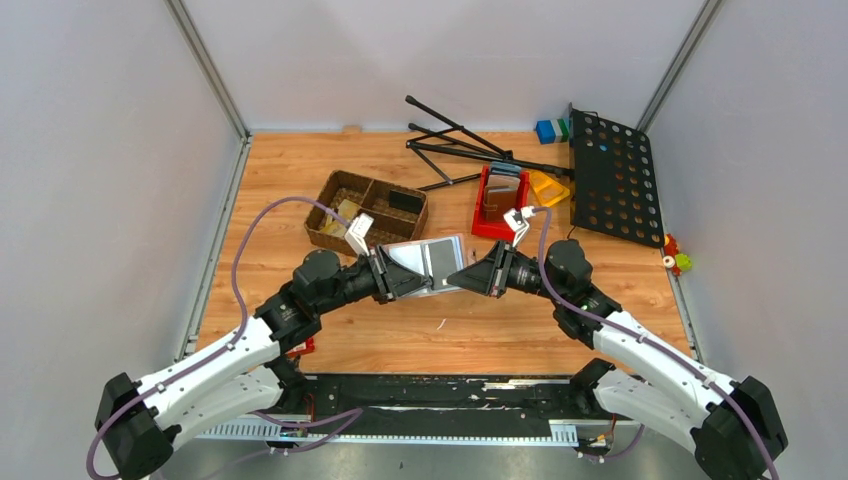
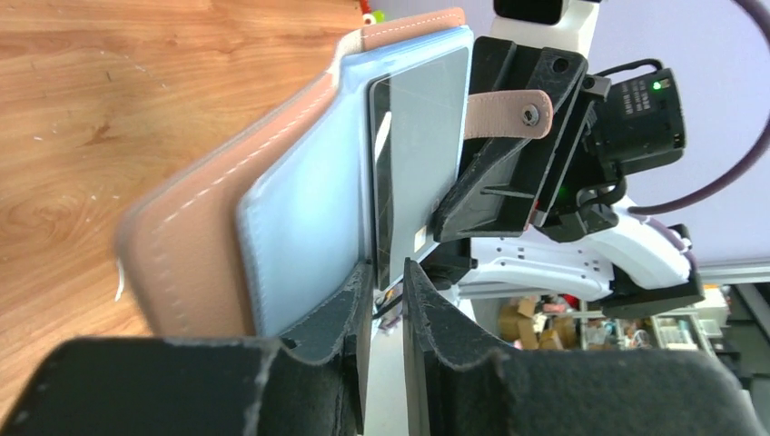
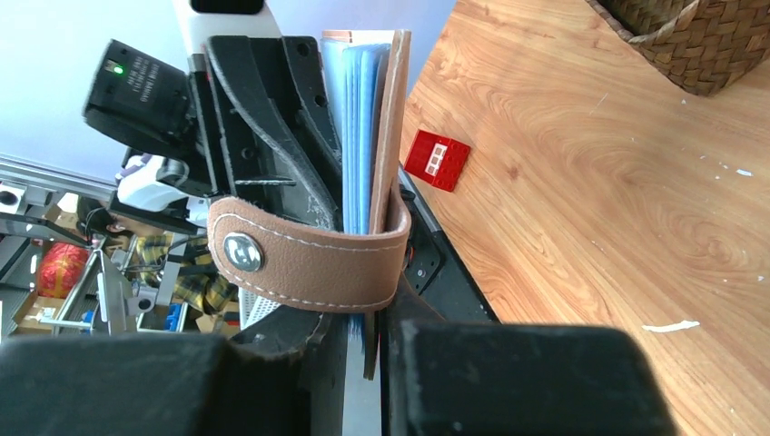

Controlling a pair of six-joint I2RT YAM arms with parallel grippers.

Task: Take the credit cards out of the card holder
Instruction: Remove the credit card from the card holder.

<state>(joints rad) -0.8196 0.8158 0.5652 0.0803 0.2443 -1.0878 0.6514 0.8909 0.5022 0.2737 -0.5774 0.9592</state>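
Observation:
The card holder (image 1: pixel 430 262), taupe outside (image 2: pixel 200 236) and pale blue-grey inside, is held open above the table between both arms. My right gripper (image 3: pixel 370 331) is shut on its taupe cover edge (image 3: pixel 390 118), under the snap strap (image 3: pixel 309 263). A silvery grey credit card (image 2: pixel 427 136) and a black one (image 2: pixel 381 182) stick out of the slots toward my left gripper (image 2: pixel 388 272). Its jaws stand a narrow gap apart, with the cards' end just between the tips. In the top view the left gripper (image 1: pixel 392 275) and right gripper (image 1: pixel 465 278) face each other.
A wicker basket (image 1: pixel 365 210) stands behind the left gripper and a red tray (image 1: pixel 500 195) with wallets behind the right one. A black perforated stand (image 1: pixel 615 175) and its thin legs (image 1: pixel 460 145) lie at the back right. A red brick (image 3: pixel 437 160) lies near the table's front edge.

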